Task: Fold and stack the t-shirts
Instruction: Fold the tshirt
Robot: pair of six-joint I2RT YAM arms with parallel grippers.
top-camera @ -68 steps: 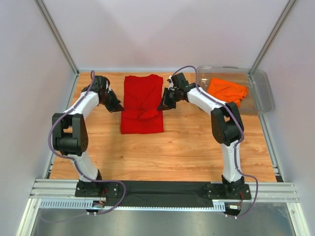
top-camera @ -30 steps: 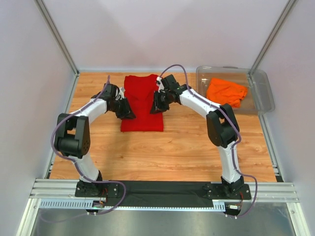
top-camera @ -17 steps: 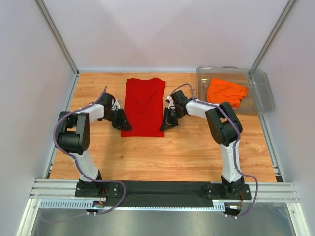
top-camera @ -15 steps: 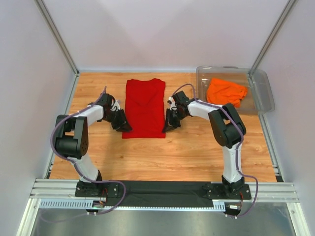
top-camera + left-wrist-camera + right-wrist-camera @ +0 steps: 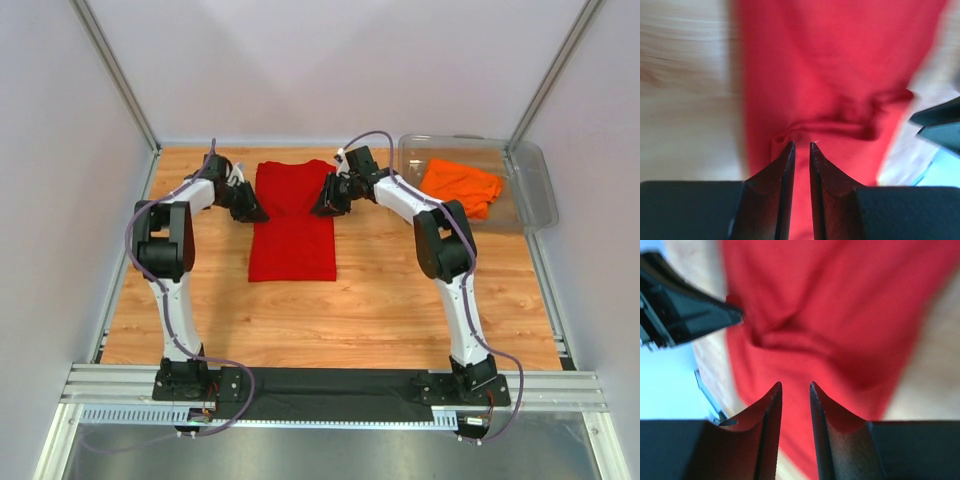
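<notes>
Bimanual fold of a red t-shirt (image 5: 292, 240), seen from the top camera and both wrist cameras. The red t-shirt lies flat on the wooden table (image 5: 400, 300) between the two arms, already narrowed to a long upright strip with straight side edges and a square near hem. Its colour is a uniform bright red with no print. The orange t-shirt (image 5: 460, 186) sits crumpled in the clear plastic bin (image 5: 538, 190) at the far right corner, well apart from the work. The left gripper (image 5: 258, 212) meets the strip's left edge in its far half, and the right gripper (image 5: 320, 208) meets the right edge directly opposite. In the left wrist view the fingers are closed to a thin slit, and a raised fold of cloth runs up to their tips, so a pinch on the edge is the likely reading. In the right wrist view the gap is a little wider with red showing through it. Whether cloth lies between those fingers cannot be told, as both wrist views are blurred. A soft ridge crosses the cloth between the two grippers. The fabric is judged light, limp and thin: it will sag and crease wherever it is unsupported and will slip from a shallow pinch. Hold is best taken on the two side edges at matching height, through all layers.
</notes>
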